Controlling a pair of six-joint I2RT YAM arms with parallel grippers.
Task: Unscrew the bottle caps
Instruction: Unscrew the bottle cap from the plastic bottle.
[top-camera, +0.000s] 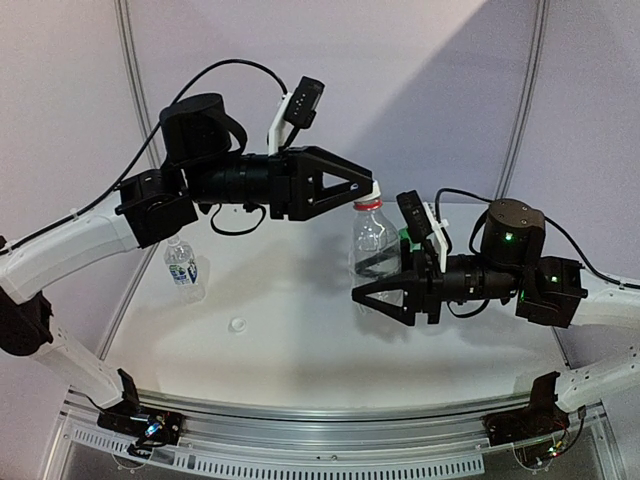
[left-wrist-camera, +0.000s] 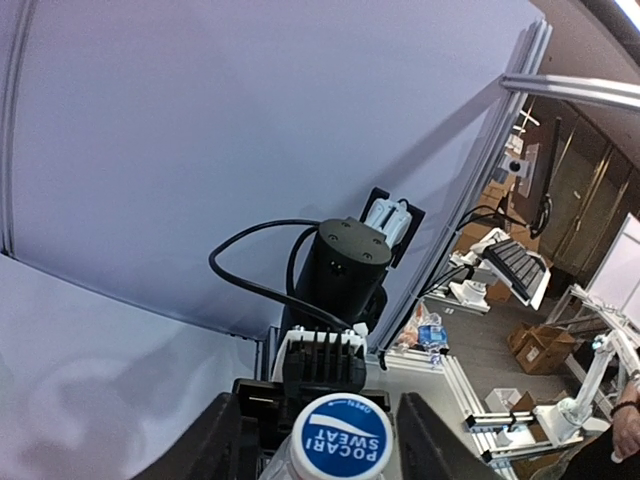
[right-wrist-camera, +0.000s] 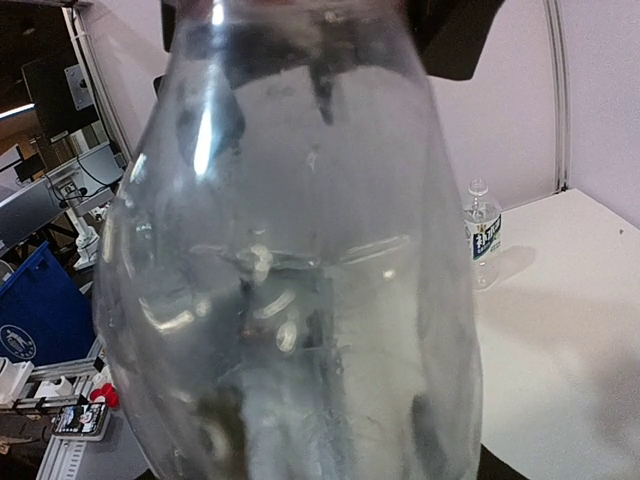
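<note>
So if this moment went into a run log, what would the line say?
right gripper: holding clear bottle | left gripper: around its cap | labelled bottle: capless | loose cap: on table

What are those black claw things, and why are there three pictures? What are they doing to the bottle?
Those are two robot arms, and each ends in a claw with two fingers, called a gripper. One picture comes from a camera up above that looks down at the white table. The other two come from small cameras on the arms' wrists, so they see things very close up.

The right gripper is closed on the body of a clear bottle and holds it upright. That bottle fills the middle of the right wrist picture. The left gripper has its fingers on either side of the bottle's white cap, which says Pocari Sweat, ready to twist it.

On the table stand a smaller labelled bottle with its cap off, and a small cap lies nearby. A bit of something green peeks out behind the right arm.
</note>
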